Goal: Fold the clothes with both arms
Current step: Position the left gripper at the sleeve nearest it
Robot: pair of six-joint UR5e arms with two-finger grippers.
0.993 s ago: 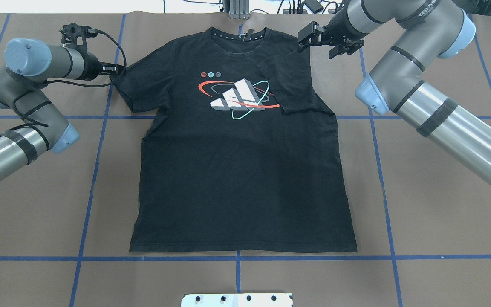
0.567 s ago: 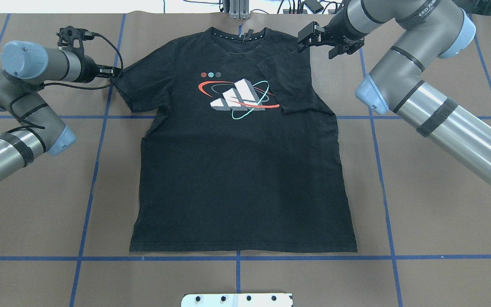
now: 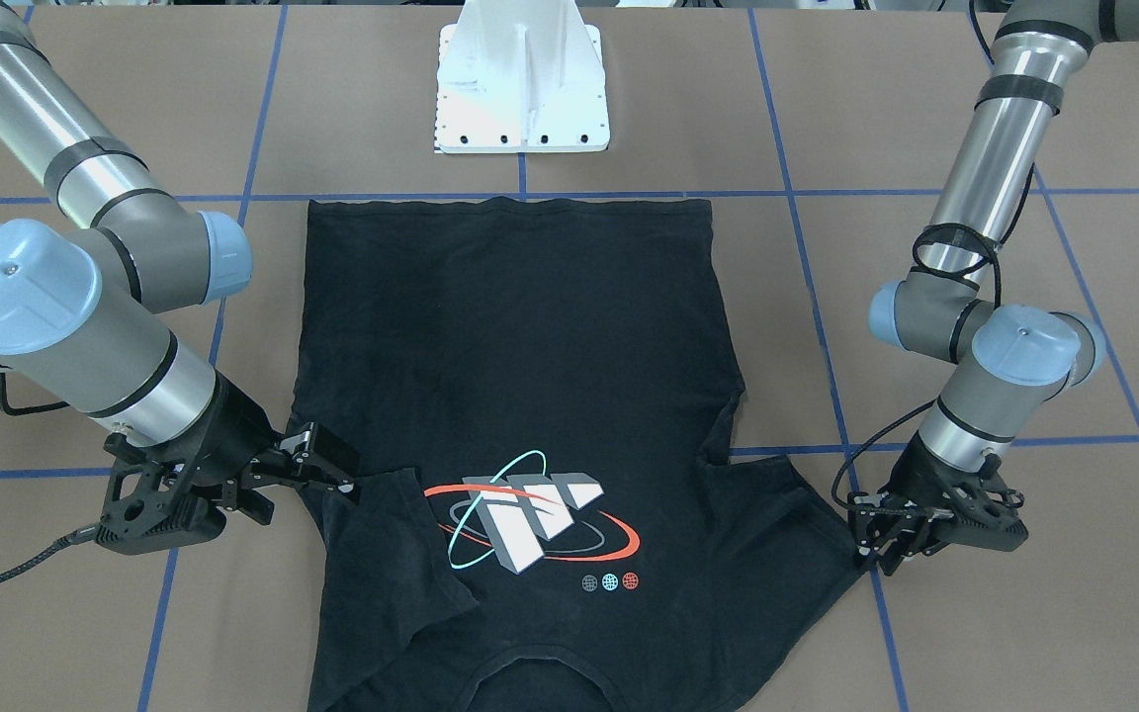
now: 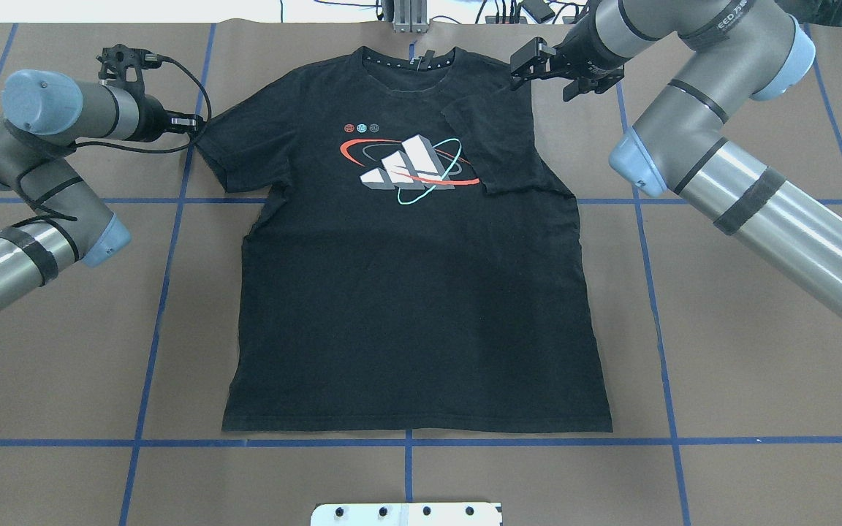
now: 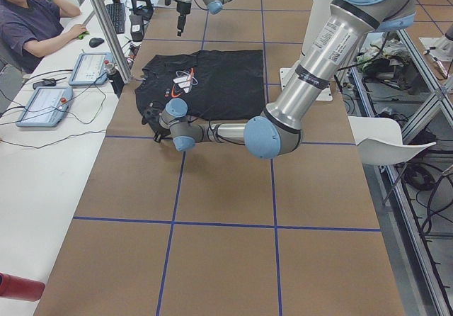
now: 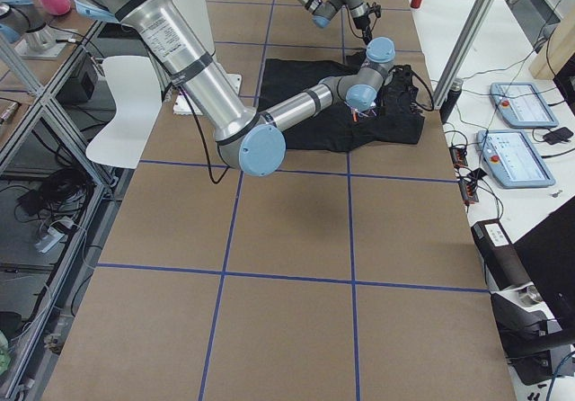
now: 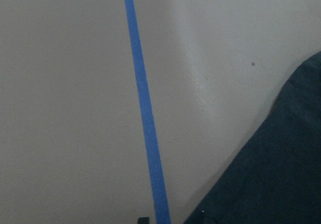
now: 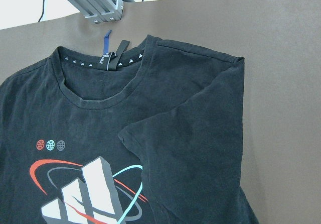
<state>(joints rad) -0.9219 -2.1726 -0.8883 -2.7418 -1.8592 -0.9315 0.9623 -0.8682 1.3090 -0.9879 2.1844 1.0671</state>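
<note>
The black T-shirt (image 4: pixel 414 307) lies flat on the brown table with its grey, red and cyan logo (image 4: pixel 406 169) facing up. Its sleeve on my right side (image 4: pixel 498 146) is folded in over the chest. The other sleeve (image 4: pixel 234 146) lies spread out. My left gripper (image 4: pixel 196 123) sits low at that sleeve's outer tip; its fingers look slightly apart and hold nothing that I can see. In the front view it (image 3: pixel 871 539) is just beside the sleeve edge. My right gripper (image 4: pixel 522 66) is open and empty, above the shirt's shoulder next to the folded sleeve.
A white pedestal (image 3: pixel 522 84) stands at the robot's side of the table, beyond the shirt's hem. An aluminium frame post (image 8: pixel 98 5) stands past the collar. An operator (image 5: pixel 32 18) sits at a desk with tablets beyond the far edge.
My left arm has barely moved and is still at the sleeve tip. The right arm and the shirt have not moved.
</note>
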